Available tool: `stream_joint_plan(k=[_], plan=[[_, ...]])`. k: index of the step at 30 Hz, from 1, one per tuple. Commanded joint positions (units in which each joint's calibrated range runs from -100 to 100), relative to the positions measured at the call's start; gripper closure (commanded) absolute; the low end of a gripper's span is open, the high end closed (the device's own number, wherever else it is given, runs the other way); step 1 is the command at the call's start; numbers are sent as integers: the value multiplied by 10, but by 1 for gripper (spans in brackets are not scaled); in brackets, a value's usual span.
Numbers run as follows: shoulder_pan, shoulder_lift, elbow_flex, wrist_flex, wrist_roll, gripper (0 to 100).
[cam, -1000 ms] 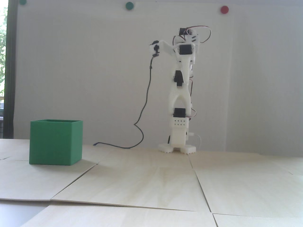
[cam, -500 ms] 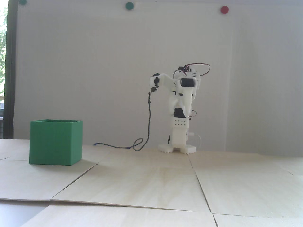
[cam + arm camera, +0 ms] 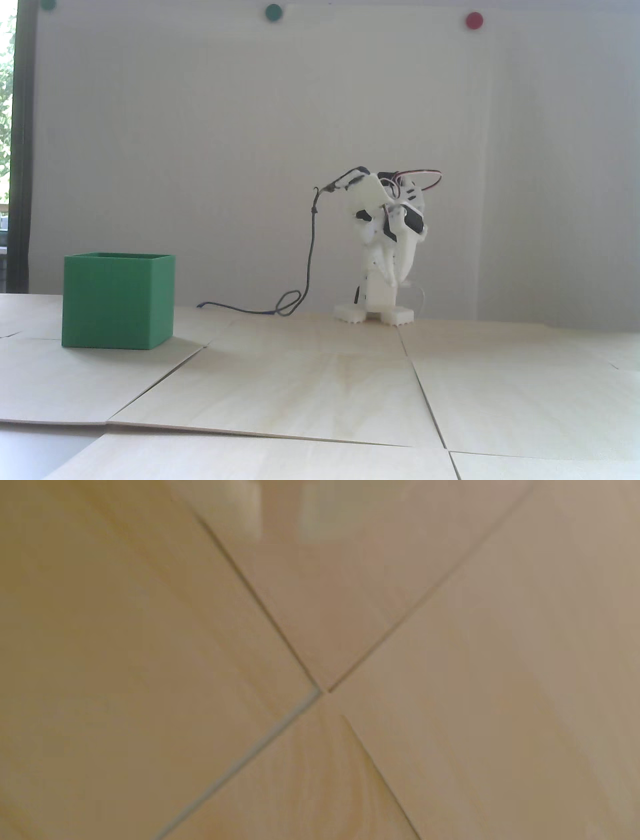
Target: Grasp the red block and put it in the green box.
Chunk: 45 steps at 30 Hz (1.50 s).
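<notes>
The arm (image 3: 385,235) is folded low, well right of the green box (image 3: 118,300) — still moving; no red block is seen, and the gripper's opening cannot be told.

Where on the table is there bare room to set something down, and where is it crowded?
In the fixed view, the wooden panels lie bare from the front edge back to the arm's base, and all along the right. Crowding is only at the rear: the green box at left, and the looped cable between box and base. The wrist view shows only bare panel seams. No red block is visible.
</notes>
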Motion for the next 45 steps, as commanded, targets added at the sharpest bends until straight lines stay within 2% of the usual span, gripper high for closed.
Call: stream_joint_plan(k=[1,10,15,20,24,29,31,45], plan=[[-18,-59,40,7,50,98],[-48,-163,181,17,118,98],[-59,-182,187,122,138,98],[-52,-197,187,294,196,98],[-31,-201,187,282,216,98],[15,-201,187,281,301,98],[25,-201,187,285,318,98],[24,-202,187,286,319,98]])
